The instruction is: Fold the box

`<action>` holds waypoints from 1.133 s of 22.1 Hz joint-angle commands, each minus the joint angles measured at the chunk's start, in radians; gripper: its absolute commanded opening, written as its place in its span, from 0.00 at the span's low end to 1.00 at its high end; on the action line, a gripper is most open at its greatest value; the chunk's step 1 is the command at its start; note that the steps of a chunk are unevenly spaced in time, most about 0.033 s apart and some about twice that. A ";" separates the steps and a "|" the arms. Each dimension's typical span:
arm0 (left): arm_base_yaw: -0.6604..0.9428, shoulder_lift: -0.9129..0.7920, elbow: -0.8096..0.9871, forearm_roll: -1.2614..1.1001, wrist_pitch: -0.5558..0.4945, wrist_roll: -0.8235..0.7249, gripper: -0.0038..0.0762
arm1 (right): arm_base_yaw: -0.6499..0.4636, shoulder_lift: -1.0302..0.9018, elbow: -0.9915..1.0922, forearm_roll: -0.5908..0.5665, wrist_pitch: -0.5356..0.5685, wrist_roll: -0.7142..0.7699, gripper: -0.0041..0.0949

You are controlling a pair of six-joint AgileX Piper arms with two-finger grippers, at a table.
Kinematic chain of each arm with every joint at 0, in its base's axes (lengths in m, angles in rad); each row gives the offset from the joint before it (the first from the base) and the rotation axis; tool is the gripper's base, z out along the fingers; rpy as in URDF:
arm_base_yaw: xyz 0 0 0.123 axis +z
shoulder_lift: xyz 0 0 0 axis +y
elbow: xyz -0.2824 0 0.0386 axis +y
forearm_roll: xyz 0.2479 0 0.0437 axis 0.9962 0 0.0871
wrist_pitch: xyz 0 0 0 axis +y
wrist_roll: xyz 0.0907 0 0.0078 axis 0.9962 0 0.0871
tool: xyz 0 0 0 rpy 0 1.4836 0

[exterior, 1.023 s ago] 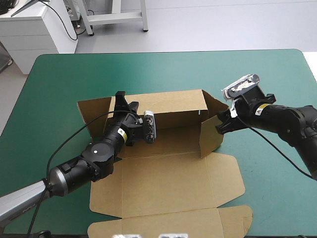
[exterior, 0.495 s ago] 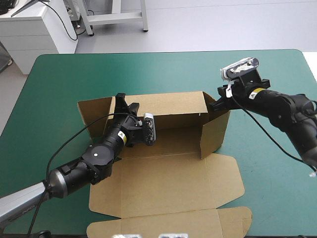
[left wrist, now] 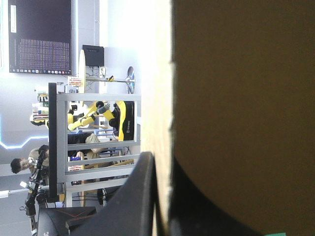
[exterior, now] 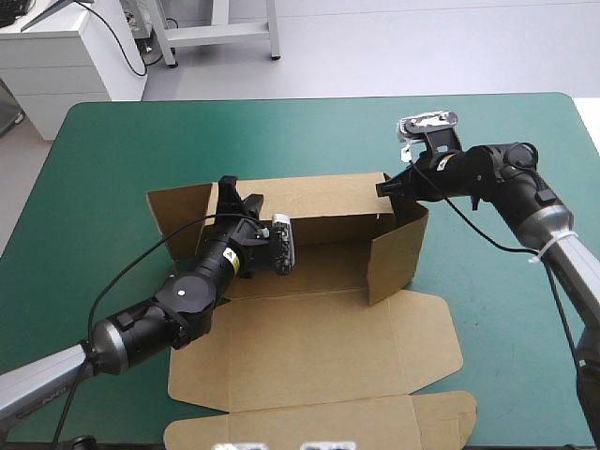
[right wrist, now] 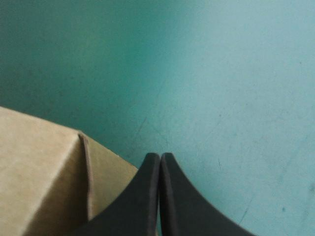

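The brown box (exterior: 319, 347) lies open on the teal-green cover, its back wall (exterior: 323, 202) raised. My left gripper (exterior: 228, 190) is shut on the top edge of that wall near its left end. In the left wrist view the board (left wrist: 241, 108) stands between the black fingers (left wrist: 142, 196) of the left gripper (left wrist: 161, 160). The right side wall (exterior: 394, 251) stands upright, angled inward. My right gripper (exterior: 382, 187) is shut at the back right corner, its tip touching the board. In the right wrist view the right gripper (right wrist: 160, 156) holds nothing, with the box corner (right wrist: 49, 172) beside it.
The left side flap (exterior: 178, 211) stands upright beyond my left gripper. The lid panel with its tabs (exterior: 323, 424) reaches the table's front edge. Bare teal-green cover (exterior: 281, 131) lies behind the box and to its right (exterior: 506, 309).
My right gripper has shut and moved left along the far side to the box's back right corner. The right side wall has swung inward. The left arm has not moved.
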 commanded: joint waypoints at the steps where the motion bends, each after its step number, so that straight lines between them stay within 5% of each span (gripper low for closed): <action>1: -0.003 -0.021 -0.008 -0.026 0.017 -0.016 0.04 | 0.002 -0.033 -0.038 -0.026 0.014 0.001 0.02; 9: -0.003 -0.021 -0.008 -0.026 0.021 -0.016 0.04 | -0.046 -0.064 0.028 0.068 0.131 -0.124 0.02; 16: -0.003 -0.021 -0.008 0.015 0.024 -0.016 0.04 | -0.056 -0.240 0.328 0.341 -0.109 -0.505 0.02; 21: -0.003 -0.021 -0.008 0.020 0.024 -0.016 0.04 | -0.056 -0.272 0.442 0.465 -0.166 -0.738 0.03; 23: -0.003 -0.021 -0.008 0.020 0.024 -0.016 0.04 | -0.056 -0.272 0.452 0.453 -0.153 -0.762 0.07; 25: -0.003 -0.021 -0.008 0.020 0.024 -0.016 0.04 | -0.056 -0.273 0.452 0.426 -0.131 -0.779 0.22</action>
